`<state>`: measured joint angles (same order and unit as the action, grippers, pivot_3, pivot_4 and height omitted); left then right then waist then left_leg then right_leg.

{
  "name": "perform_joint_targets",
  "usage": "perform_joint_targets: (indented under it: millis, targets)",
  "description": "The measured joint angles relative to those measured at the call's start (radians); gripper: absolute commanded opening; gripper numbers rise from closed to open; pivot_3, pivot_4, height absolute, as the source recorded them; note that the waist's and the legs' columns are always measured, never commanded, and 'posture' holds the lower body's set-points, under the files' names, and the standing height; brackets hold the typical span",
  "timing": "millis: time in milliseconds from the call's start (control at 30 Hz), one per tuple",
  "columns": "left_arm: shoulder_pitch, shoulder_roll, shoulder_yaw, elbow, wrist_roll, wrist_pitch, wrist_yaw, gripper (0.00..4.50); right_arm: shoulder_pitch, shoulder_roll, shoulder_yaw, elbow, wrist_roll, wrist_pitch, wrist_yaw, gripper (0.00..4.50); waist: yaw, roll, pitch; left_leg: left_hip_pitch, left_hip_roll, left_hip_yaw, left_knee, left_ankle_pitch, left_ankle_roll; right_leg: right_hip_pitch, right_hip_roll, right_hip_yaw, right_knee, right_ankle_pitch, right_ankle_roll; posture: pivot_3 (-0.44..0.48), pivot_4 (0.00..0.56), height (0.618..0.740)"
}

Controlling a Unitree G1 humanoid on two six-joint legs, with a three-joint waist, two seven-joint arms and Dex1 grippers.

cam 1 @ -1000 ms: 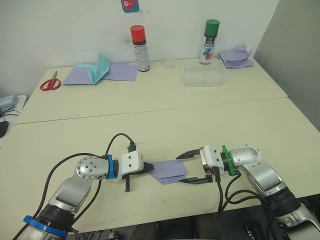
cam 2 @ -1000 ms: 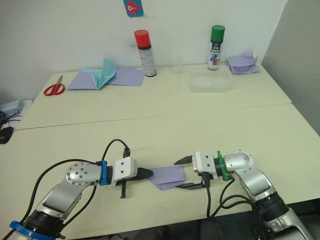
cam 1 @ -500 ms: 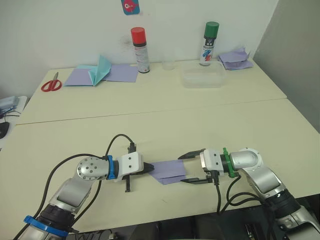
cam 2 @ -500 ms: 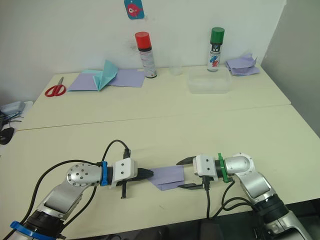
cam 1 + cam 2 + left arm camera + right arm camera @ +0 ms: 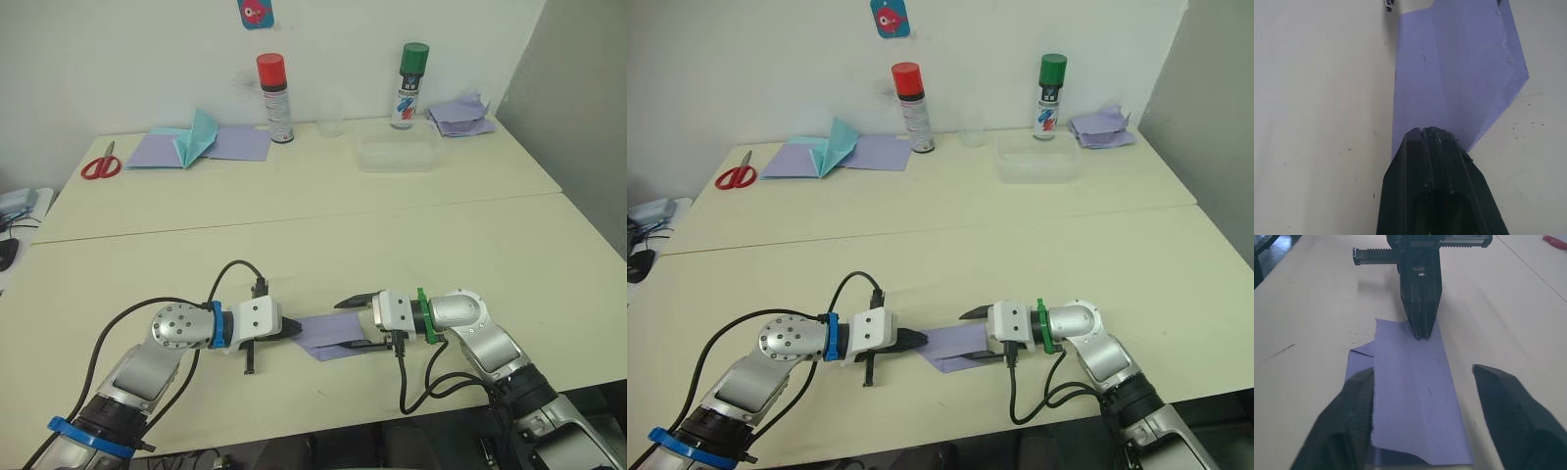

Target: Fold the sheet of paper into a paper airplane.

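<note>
Paper (image 5: 328, 336) sits pinched by the left gripper (image 5: 294, 331) near the table's front edge; right gripper (image 5: 353, 322), wide, straddles it and could tear it.

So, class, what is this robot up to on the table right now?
The robot is working a sheet of paper at the near edge of the table. The left gripper is shut on one end of it. The right gripper is open, its fingers on either side of the opposite end. The paper lies folded flat, not yet a paper airplane.
</note>
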<state>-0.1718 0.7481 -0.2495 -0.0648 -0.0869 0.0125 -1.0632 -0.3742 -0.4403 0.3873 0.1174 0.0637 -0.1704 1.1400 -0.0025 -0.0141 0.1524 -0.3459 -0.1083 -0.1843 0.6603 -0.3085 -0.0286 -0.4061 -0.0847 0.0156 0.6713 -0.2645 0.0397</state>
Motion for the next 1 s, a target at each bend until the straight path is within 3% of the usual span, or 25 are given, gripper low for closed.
perform_joint_targets:
  millis: [167, 200, 733, 1000]
  targets:
    - [-0.007, 0.002, -0.002, 0.006, 0.001, -0.001, -0.002, 0.0, -0.002, 0.01, 0.005, 0.036, -0.005, -0.012, 0.001, 0.16, 0.0, 0.0, 0.0, 0.0, 0.0, 0.0, 0.0, 0.0, 0.0, 0.0, 0.0, 0.0, 0.0, 0.0, 0.0, 0.0, 0.15, 0.74]
    - [-0.009, 0.002, -0.002, 0.009, 0.001, -0.002, -0.003, 0.0, -0.002, 0.011, 0.006, 0.036, -0.004, -0.011, 0.004, 0.04, 0.0, 0.0, 0.0, 0.0, 0.0, 0.0, 0.0, 0.0, 0.0, 0.0, 0.0, 0.0, 0.0, 0.0, 0.0, 0.0, 0.15, 0.74]
    - [-0.036, 0.037, 0.004, 0.042, 0.001, -0.013, -0.021, 0.0, -0.002, 0.089, -0.026, 0.013, 0.052, 0.202, -0.063, 0.04, -0.005, 0.001, 0.0, 0.001, 0.002, 0.0, -0.001, 0.0, 0.0, -0.001, 0.001, 0.0, 0.001, 0.0, 0.0, 0.0, 0.15, 0.74]
    - [-0.035, 0.043, 0.016, 0.059, 0.001, -0.027, -0.021, 0.0, -0.002, 0.091, -0.028, 0.009, 0.05, 0.22, -0.075, 0.04, -0.006, 0.001, 0.0, 0.001, 0.002, 0.0, -0.001, 0.0, 0.0, -0.001, 0.001, 0.0, 0.0, 0.0, 0.0, 0.0, 0.15, 0.74]
